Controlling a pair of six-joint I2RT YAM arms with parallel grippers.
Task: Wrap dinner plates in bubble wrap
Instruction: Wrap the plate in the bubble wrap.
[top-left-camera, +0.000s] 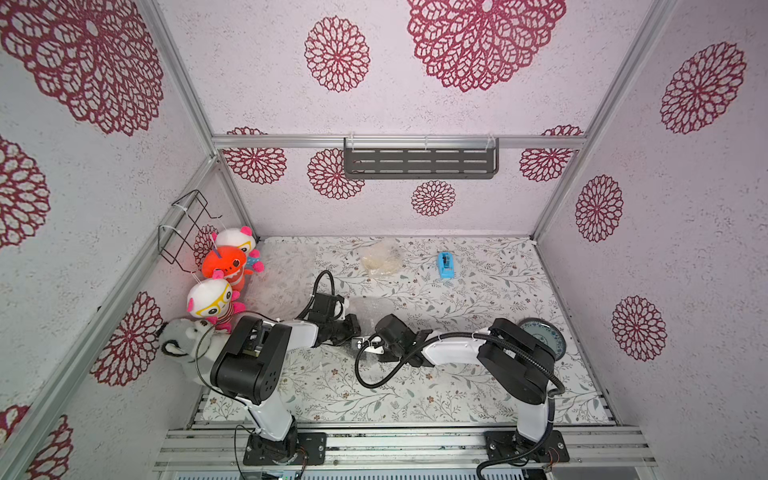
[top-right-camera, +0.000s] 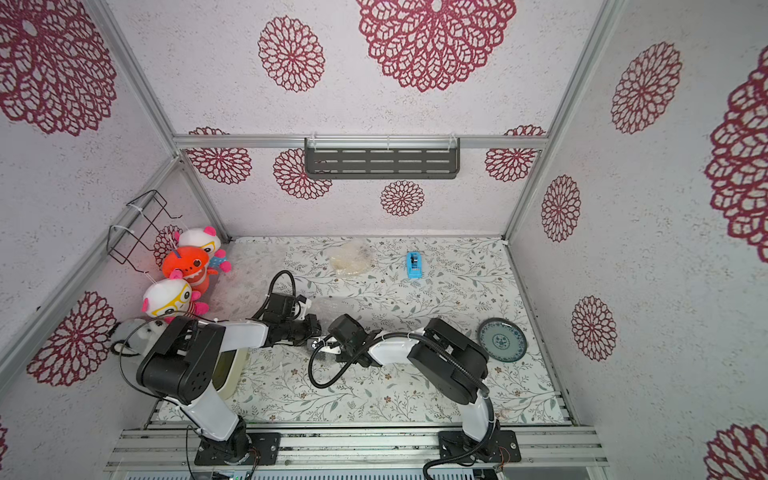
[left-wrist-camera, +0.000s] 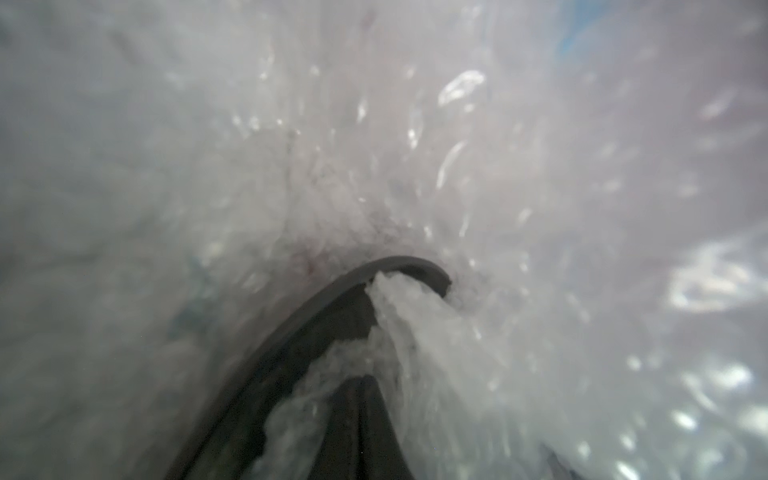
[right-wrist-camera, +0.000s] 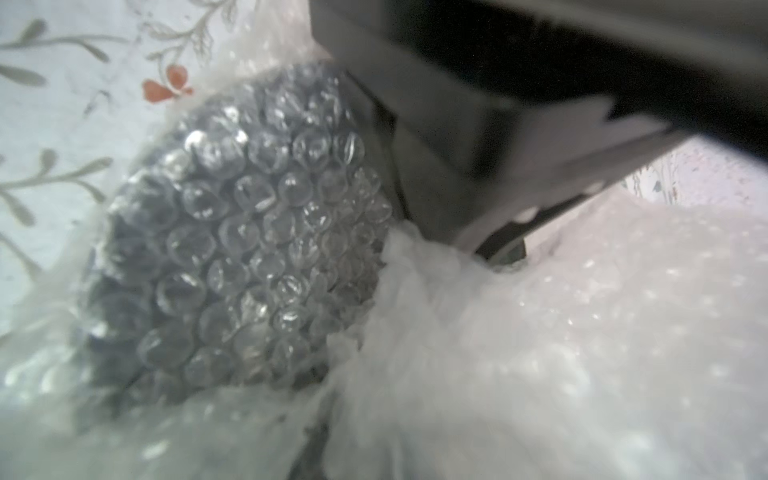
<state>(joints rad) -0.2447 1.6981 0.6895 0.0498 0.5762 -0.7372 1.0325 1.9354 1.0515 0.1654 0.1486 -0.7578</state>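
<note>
Any print on the blue tape dispenser (top-left-camera: 445, 265) near the back of the counter (top-left-camera: 478, 374) is too small to read. The counter wears a pale cloth printed with grey-green sprigs and small flowers. The walls (top-left-camera: 415, 104) are pale and textured, dotted with crimson lace-like rosettes and framed by aluminium rails. A dark slotted shelf (top-left-camera: 420, 162) hangs on the back wall and a black wire rack (top-left-camera: 183, 228) on the left one, while plush toys (top-left-camera: 226, 264) crowd the left edge. Mid-counter both arms meet over the black plate (right-wrist-camera: 232, 249), which lies under bubble wrap (right-wrist-camera: 540, 332); the right wrist view shows its dark face through the bubbles. The right gripper (top-left-camera: 360, 343) has its fingers closed on a gathered ridge of the bubble wrap. The left gripper (top-left-camera: 351, 328) is just beside it at the same sheet; crumpled bubble wrap fills the left wrist view, and its fingers are nearly shut. A cream plate (top-left-camera: 380, 259) sits bundled in bubble wrap at the back, near the tape dispenser. The blue plate (top-right-camera: 502, 340) lies bare near the right edge, well apart from the grippers. In a top view a cream container (top-right-camera: 232, 374) shows under the left arm
</note>
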